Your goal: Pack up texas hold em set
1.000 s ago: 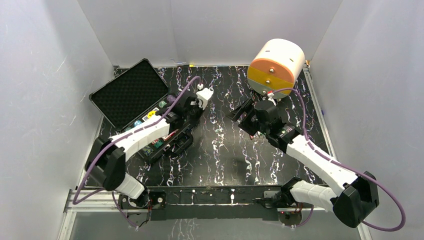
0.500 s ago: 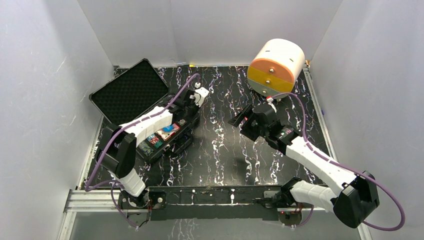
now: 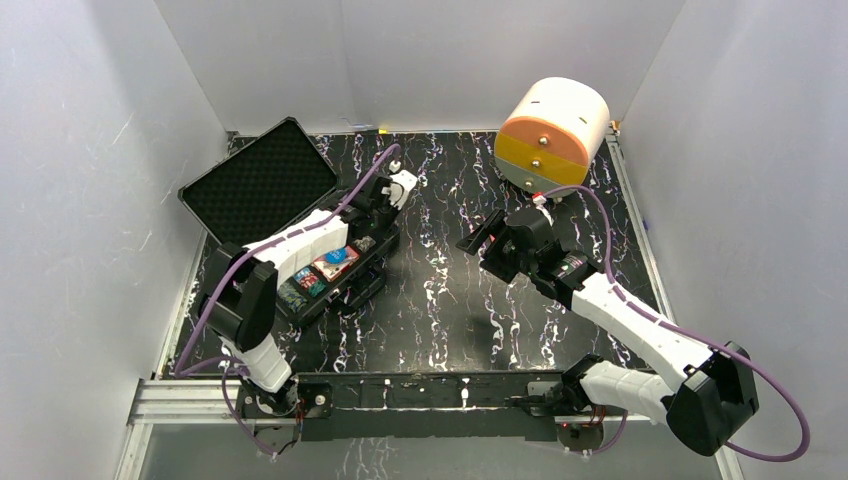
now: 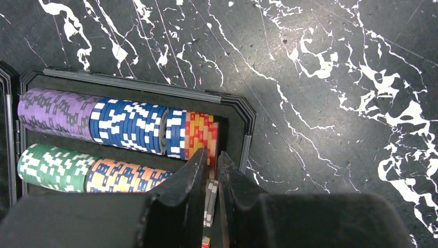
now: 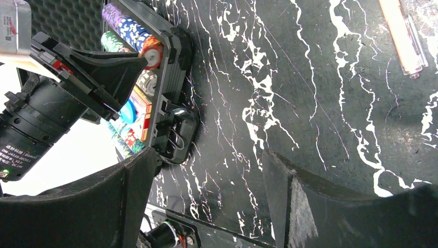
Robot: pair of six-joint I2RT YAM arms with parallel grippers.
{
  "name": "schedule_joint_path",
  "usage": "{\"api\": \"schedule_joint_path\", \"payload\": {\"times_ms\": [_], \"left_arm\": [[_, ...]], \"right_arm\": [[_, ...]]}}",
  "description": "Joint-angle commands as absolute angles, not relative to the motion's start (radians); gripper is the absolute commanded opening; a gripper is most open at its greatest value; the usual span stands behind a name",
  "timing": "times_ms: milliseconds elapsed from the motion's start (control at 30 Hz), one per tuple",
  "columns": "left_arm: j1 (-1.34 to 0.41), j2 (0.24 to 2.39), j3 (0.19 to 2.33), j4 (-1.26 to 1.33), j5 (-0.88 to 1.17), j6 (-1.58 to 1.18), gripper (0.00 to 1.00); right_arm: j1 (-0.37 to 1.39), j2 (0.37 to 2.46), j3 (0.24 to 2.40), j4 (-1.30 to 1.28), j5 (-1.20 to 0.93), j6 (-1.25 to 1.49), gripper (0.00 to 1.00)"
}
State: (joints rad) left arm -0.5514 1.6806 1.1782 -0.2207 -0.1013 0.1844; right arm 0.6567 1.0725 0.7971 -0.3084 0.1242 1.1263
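The black case (image 3: 372, 268) lies open at the left, its foam-lined lid (image 3: 260, 185) raised behind it. Rows of chips fill it: purple (image 4: 51, 111), blue (image 4: 129, 126), red-and-yellow (image 4: 199, 132), green (image 4: 49, 165) and orange (image 4: 124, 175). My left gripper (image 4: 212, 155) is shut inside the case's far corner, at the end of the red-and-yellow row. A sliver of chip edge shows in the slit between its tips, and grey chips (image 4: 210, 199) lie beneath. Cards (image 3: 335, 262) sit in the middle of the case. My right gripper (image 5: 206, 155) stands open over bare table to the right of the case.
A big orange-and-white cylinder (image 3: 552, 132) lies at the back right. A thin pen (image 5: 403, 36) rests on the marbled table near it. The case's latch (image 5: 178, 134) sticks out toward the right gripper. White walls close in the table on three sides.
My left forearm has shifted over the case, uncovering more of the cards, and its gripper has moved down a little. The right gripper has shifted slightly toward the front.
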Motion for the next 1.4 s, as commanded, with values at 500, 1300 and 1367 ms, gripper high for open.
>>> {"api": "schedule_joint_path", "payload": {"times_ms": [500, 1300, 1367], "left_arm": [[-0.505, 1.556, 1.27, -0.26, -0.063, 0.152, 0.37], [-0.468, 1.714, 1.24, -0.252, 0.193, -0.01, 0.1], [-0.468, 1.725, 1.239, -0.253, 0.187, -0.005, 0.09]], "right_arm": [[0.656, 1.086, 0.822, -0.285, 0.115, 1.104, 0.82], [0.656, 1.156, 0.807, -0.248, 0.005, 0.999, 0.72], [0.656, 1.155, 0.806, -0.25, 0.007, 1.0, 0.72]]}}
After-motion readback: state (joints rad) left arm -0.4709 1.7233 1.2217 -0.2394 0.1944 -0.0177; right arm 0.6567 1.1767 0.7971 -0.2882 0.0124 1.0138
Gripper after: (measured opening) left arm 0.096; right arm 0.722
